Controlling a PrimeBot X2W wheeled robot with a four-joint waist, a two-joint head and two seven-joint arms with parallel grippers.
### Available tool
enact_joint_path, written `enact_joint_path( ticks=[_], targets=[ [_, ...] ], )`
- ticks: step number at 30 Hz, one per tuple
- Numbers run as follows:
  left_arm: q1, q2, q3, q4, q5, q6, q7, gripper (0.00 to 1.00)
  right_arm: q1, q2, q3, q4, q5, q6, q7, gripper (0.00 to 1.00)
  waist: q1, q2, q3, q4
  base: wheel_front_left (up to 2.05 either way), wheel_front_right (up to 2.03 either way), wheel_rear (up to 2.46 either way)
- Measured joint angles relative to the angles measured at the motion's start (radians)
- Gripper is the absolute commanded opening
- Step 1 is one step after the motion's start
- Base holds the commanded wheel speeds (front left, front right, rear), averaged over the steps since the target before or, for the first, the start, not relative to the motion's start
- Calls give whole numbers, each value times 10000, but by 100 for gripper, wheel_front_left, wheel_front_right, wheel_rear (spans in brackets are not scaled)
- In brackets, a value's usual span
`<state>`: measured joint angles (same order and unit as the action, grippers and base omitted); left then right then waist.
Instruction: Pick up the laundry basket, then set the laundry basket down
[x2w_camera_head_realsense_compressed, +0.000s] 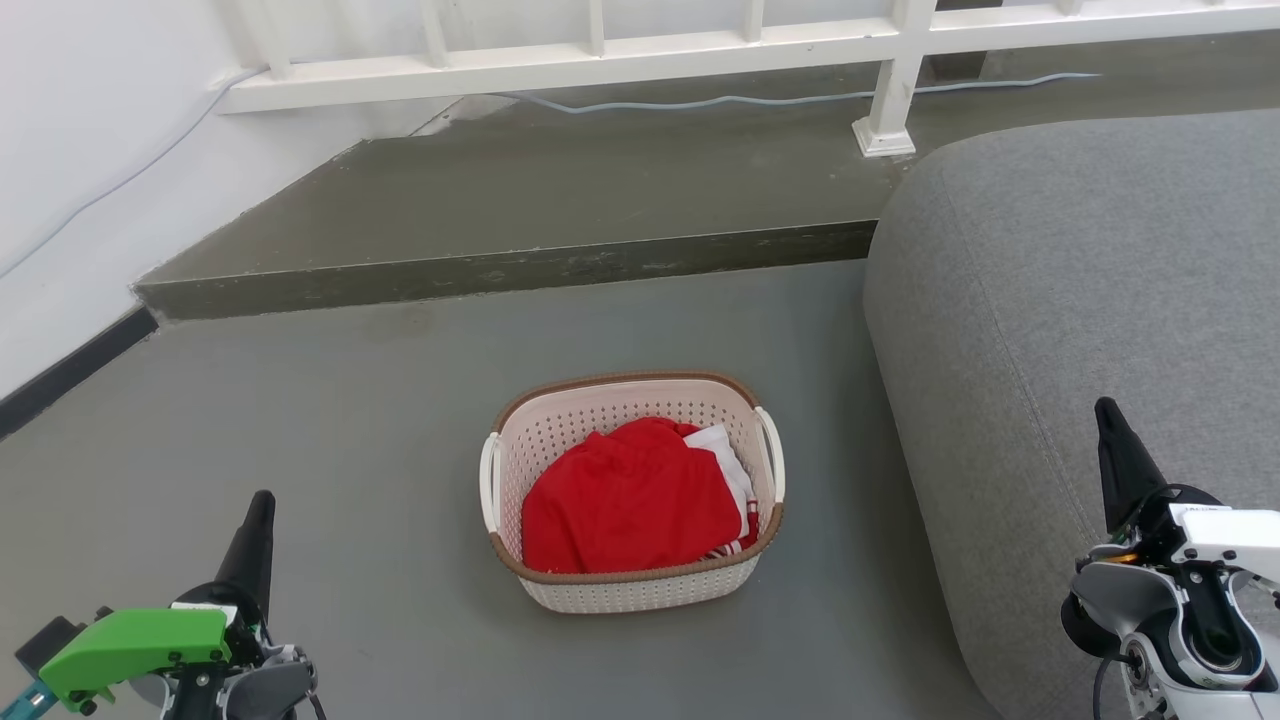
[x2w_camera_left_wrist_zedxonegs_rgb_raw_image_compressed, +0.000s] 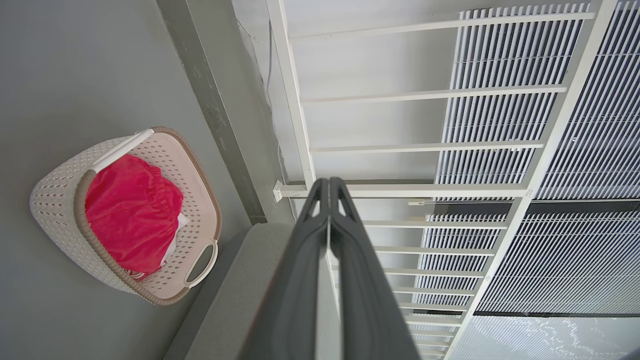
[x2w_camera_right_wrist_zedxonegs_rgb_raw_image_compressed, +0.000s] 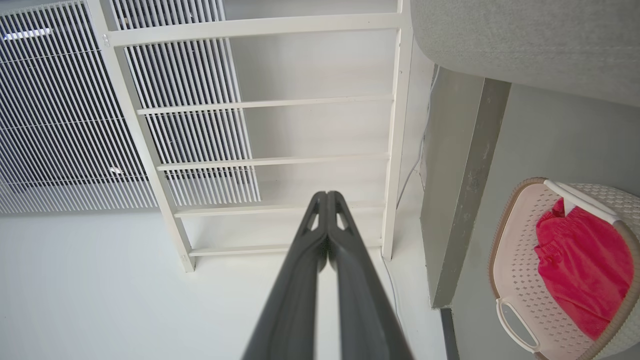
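The left gripper (x2w_camera_head_realsense_compressed: 262, 503) hangs low at the near left, fingers pressed together with nothing between them, well apart from the basket. The laundry basket (x2w_camera_head_realsense_compressed: 640, 596) stands upright on the grey floor (x2w_camera_head_realsense_compressed: 350, 450) midway between the two arms, likely so each side handle faces one arm. It sits flat and free, which fits a basket waiting to be lifted as well as one already put back down. A red garment (x2w_camera_head_realsense_compressed: 630, 500) is bunched inside with a white cloth (x2w_camera_head_realsense_compressed: 725, 452) tucked at its right, both below the rim, so nothing should spill. The grey sofa (x2w_camera_head_realsense_compressed: 1080, 300) is just right of the basket. The right gripper (x2w_camera_head_realsense_compressed: 1105, 410) hovers before the sofa, fingers also together and empty.

Count: one basket, two handles, two cloths showing, one sofa, two grippers.
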<state>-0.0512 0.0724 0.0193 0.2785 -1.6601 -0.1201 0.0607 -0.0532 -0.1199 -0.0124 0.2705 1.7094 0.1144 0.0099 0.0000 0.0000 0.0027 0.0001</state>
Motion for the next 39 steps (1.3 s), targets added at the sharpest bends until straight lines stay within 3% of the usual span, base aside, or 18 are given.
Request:
enact_joint_path(
  ticks=[39],
  targets=[
    [-56,-2,38,13,2,-19,4,0,-8,12,-42,46,-12,2,59,0,0,0,-1,0,0,0,0]
  ],
)
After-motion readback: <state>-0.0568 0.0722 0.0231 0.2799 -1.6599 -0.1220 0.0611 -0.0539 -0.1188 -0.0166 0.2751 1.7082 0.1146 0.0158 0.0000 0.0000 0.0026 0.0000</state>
